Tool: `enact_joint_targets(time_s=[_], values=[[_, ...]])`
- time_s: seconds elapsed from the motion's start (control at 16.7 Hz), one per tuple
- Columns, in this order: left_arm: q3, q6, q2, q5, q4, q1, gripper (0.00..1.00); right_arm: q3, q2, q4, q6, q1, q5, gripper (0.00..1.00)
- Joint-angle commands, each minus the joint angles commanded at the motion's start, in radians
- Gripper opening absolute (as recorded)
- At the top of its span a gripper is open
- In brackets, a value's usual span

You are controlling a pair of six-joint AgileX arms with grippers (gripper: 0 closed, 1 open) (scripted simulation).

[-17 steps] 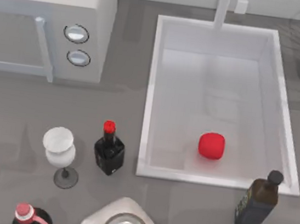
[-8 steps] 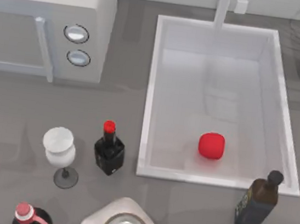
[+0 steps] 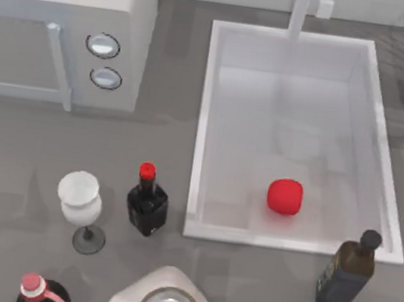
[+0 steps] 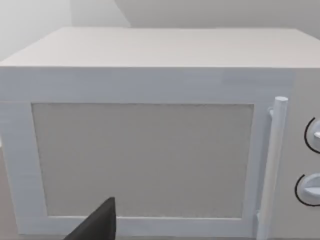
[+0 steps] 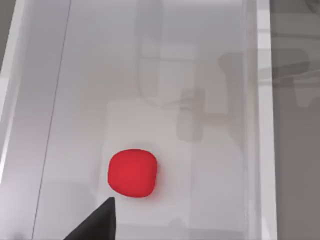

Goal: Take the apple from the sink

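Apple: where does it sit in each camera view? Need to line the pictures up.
Top view: the apple lies on the sink floor, toward the near wall and about midway between the left and right walls.
Left wrist view: not in it; this camera faces the microwave.
Right wrist view: the apple lies on the pale floor between the two long walls.
Shared landmark: the sink's white walls, in the top and right wrist views.

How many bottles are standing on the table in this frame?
3. A red-capped dark bottle left of the sink, a brown bottle at the sink's front right corner, and a pink-capped bottle cut off at the bottom edge. More may sit beyond the frame.
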Motion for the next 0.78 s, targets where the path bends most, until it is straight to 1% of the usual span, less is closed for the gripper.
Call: enact_joint_targets(time_s=[0.24, 0.42, 0.6, 0.78], values=[[0.000, 0.000, 0.000, 0.000, 0.000, 0.000, 1.00, 0.354, 0.446, -0.214, 0.086, 0.082, 0.001, 1.00], [0.000, 0.000, 0.000, 0.000, 0.000, 0.000, 1.00, 0.577, 0.725, -0.349, 0.140, 0.134, 0.001, 1.00], [0.000, 0.000, 0.000, 0.000, 0.000, 0.000, 1.00, 0.741, 0.929, -0.450, 0.181, 0.173, 0.002, 1.00], [0.000, 0.000, 0.000, 0.000, 0.000, 0.000, 1.00, 0.835, 1.041, -0.509, 0.205, 0.196, 0.002, 1.00]])
